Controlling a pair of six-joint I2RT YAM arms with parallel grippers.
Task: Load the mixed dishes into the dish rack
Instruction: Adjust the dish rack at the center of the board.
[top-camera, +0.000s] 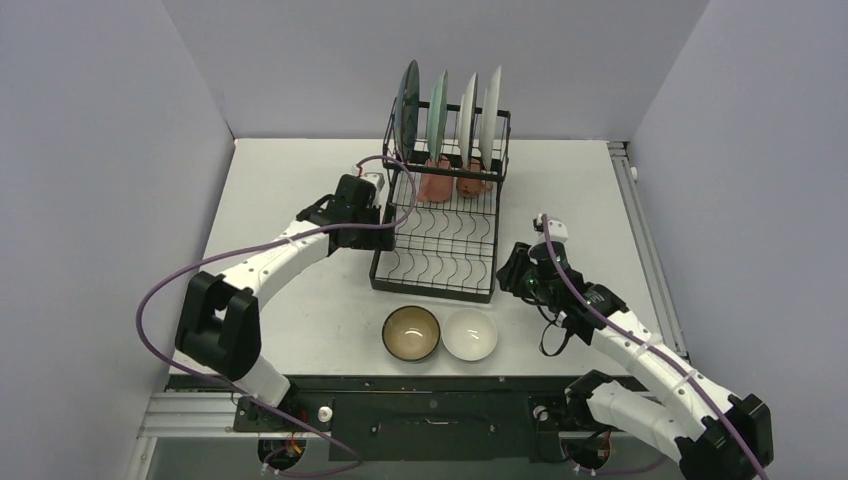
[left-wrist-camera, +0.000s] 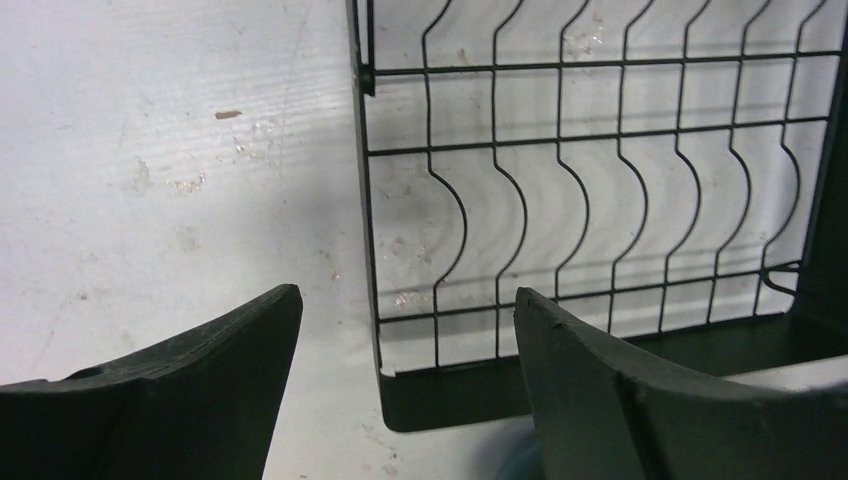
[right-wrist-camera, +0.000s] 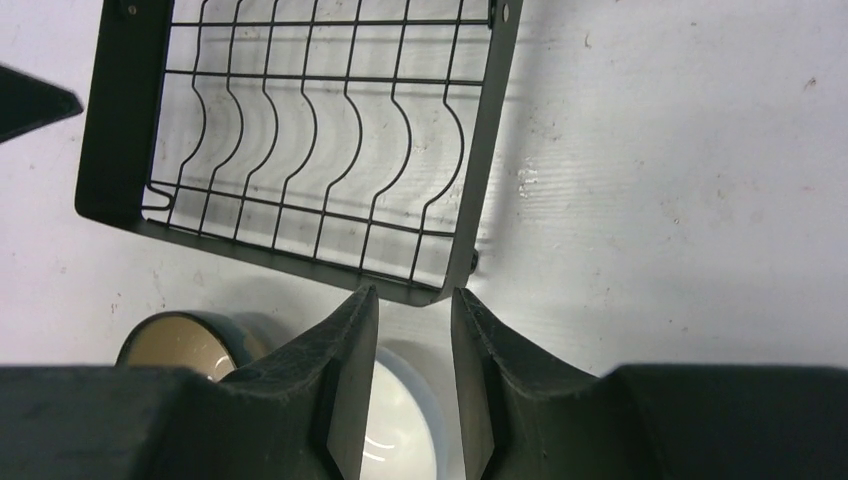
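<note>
White table (left-wrist-camera: 150, 150), scuffed and stained, under left gripper (left-wrist-camera: 408, 295) and right gripper (right-wrist-camera: 414, 292). Grey walls (top-camera: 100, 150) beyond. Metal rail (top-camera: 640, 230) right of right gripper.

left claw (left-wrist-camera: 405, 330) open over dish rack (left-wrist-camera: 600, 180) corner.

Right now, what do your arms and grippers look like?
Both arms are white tubes with chunky black joints: the left arm and the right arm. A purple cable loops along each. The left gripper and right gripper each have two matte black, wedge-shaped fingers.
</note>
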